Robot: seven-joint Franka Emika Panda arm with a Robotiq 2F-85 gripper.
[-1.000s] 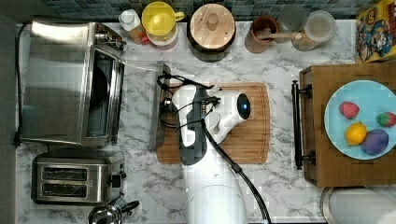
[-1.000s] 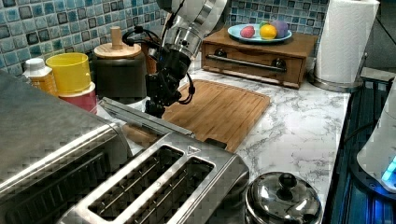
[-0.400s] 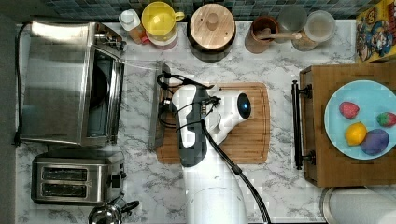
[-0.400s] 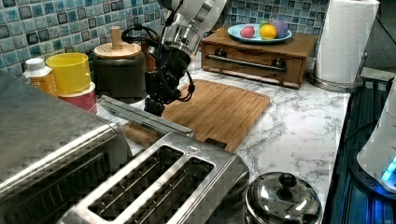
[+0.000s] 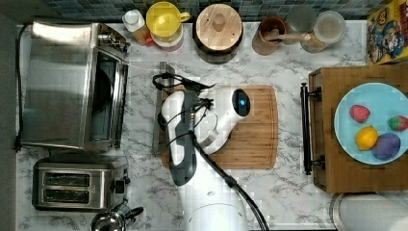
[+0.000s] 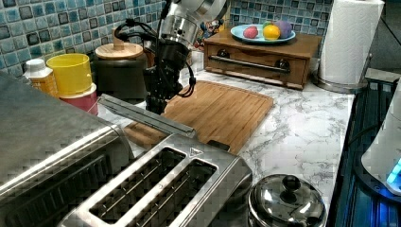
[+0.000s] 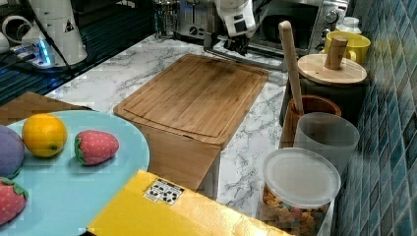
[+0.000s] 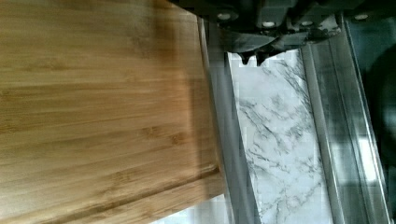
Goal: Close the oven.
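The brushed-steel oven (image 5: 62, 82) stands at the top view's left, its glass door (image 5: 139, 101) folded down over the marble counter. The bar handle (image 5: 159, 110) runs along the door's outer edge, next to the cutting board. My gripper (image 6: 153, 100) points down at the handle's middle in the left view. In the wrist view the fingertips (image 8: 246, 57) are pressed together over the glass (image 8: 275, 140), just beside the handle bar (image 8: 224, 121). Nothing is held between them. In the right view the gripper (image 7: 237, 48) hangs before the oven's dark inside (image 7: 290, 22).
A bamboo cutting board (image 5: 240, 130) lies beside the door. A two-slot toaster (image 5: 72, 185) and a lidded pot (image 6: 286, 201) sit near the oven. Jars, a yellow cup (image 5: 163, 21) and a wooden-lidded canister (image 5: 219, 29) line the tiled wall. A wooden tray holds a fruit plate (image 5: 370, 120).
The gripper has risen a little and edged toward the oven. The handle bar has shifted slightly toward the oven in the top view, and the door's outer edge looks a bit raised.
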